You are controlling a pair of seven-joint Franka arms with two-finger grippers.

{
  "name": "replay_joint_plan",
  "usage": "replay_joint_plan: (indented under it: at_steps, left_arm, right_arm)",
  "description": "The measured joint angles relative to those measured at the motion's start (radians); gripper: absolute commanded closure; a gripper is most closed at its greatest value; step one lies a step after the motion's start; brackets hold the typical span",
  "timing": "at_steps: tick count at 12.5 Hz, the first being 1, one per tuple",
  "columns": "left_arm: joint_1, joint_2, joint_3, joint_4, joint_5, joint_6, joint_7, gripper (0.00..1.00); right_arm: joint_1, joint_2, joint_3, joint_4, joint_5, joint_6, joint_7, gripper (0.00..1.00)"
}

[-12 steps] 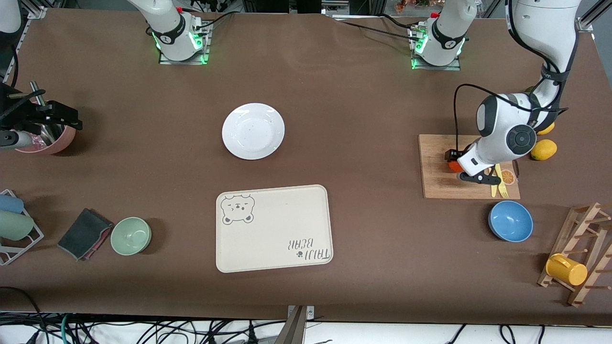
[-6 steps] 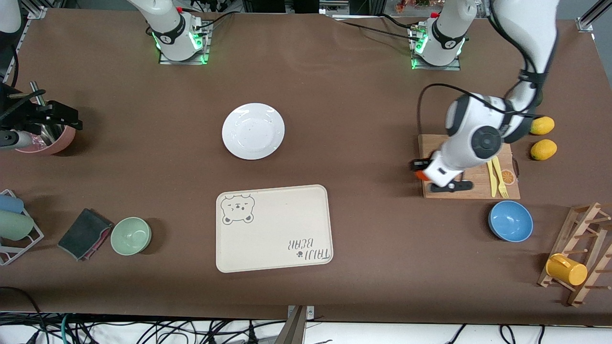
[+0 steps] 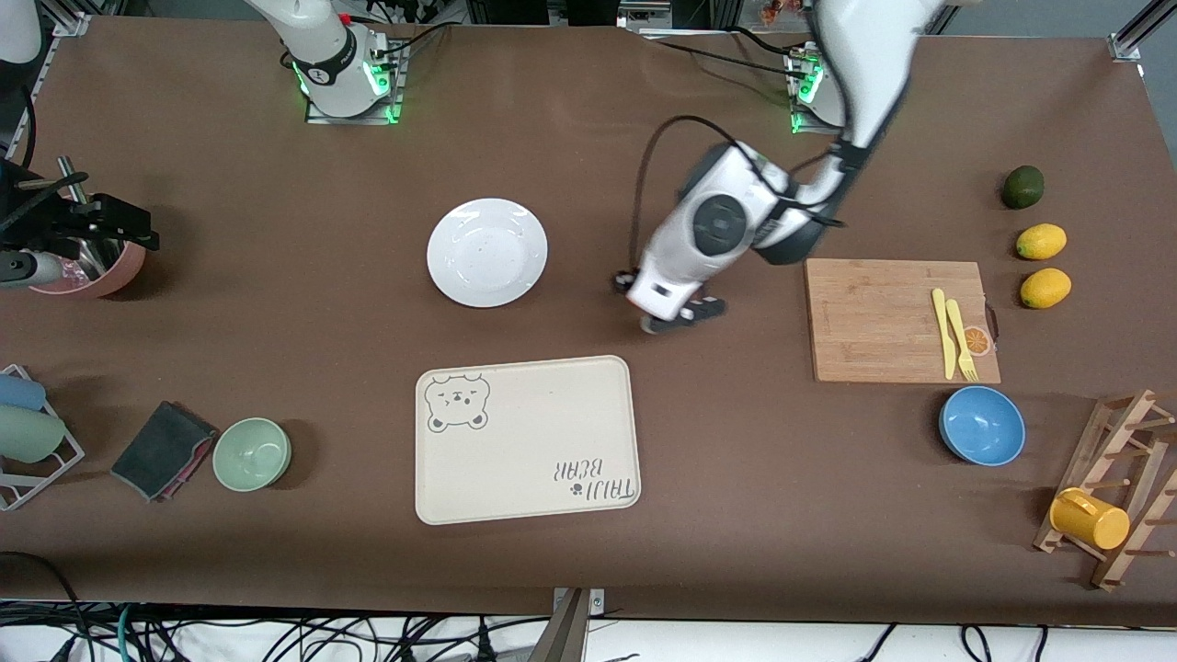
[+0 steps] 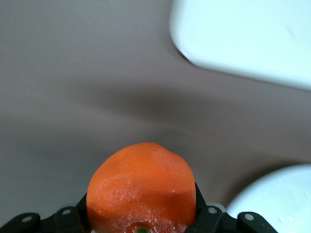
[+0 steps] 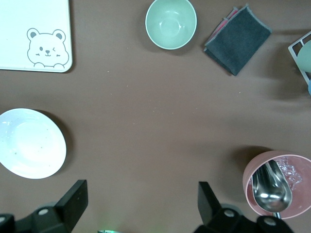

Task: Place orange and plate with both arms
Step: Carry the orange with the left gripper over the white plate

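Item: orange [image 4: 142, 187], small and bright, sitting clamped between the two fingers of the left gripper [image 4: 141, 221], which is hanging in the air over bare brown tablecloth [image 3: 736, 460] between the plate [image 3: 486, 251] and the wooden cutting board [image 3: 897, 319]; in the front view the fruit itself is hiding under the wrist. Plate: round, white, glossy, lying flat on the cloth, nearer to the robots' bases than the cream bear-print tray [image 3: 526, 439], with a gap of cloth between them. Right gripper [image 5: 141, 204]: waiting at the right arm's end of the table, fingers spread wide and grasping nothing, hovering beside the pink cup [image 5: 278, 187] that is holding a metal scoop [image 5: 272, 191]. Also showing near that end: green bowl [image 3: 252, 453], folded dark cloth [image 3: 164, 449] just beside it. Toward the left arm's end: yellow knife and fork [image 3: 954, 333] lying on the board, blue bowl [image 3: 981, 425] nearer the camera than the board, two lemons [image 3: 1043, 265] and a dark green avocado [image 3: 1022, 187] lined up beside the board, yellow mug [image 3: 1089, 519] resting on a wooden rack [image 3: 1126, 478].
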Motion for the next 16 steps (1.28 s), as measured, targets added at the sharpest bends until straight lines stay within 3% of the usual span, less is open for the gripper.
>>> replay_joint_plan:
  at_steps: [4, 9, 10, 12, 16]
  left_arm:
    - [-0.23, 0.16, 0.008, 0.233, -0.001, 0.054, -0.269, 0.9]
    - [-0.349, 0.308, 0.014, 0.291, -0.001, 0.274, -0.374, 0.84]
    - [-0.356, 0.33, 0.018, 0.294, -0.001, 0.293, -0.374, 0.77]
    - [-0.37, 0.351, 0.035, 0.301, -0.001, 0.304, -0.374, 0.0]
    - [-0.38, 0.348, 0.071, 0.332, -0.001, 0.304, -0.374, 0.0]
  right_arm:
    - [0.0, 0.0, 0.0, 0.0, 0.0, 0.0, 0.0, 0.0]
    - [0.0, 0.0, 0.001, 0.0, 0.0, 0.0, 0.0, 0.0]
    - [0.0, 0.0, 0.0, 0.0, 0.0, 0.0, 0.0, 0.0]
    - [0.0, 0.0, 0.0, 0.0, 0.0, 0.0, 0.0, 0.0]
    - [0.0, 0.0, 0.0, 0.0, 0.0, 0.0, 0.0, 0.0]
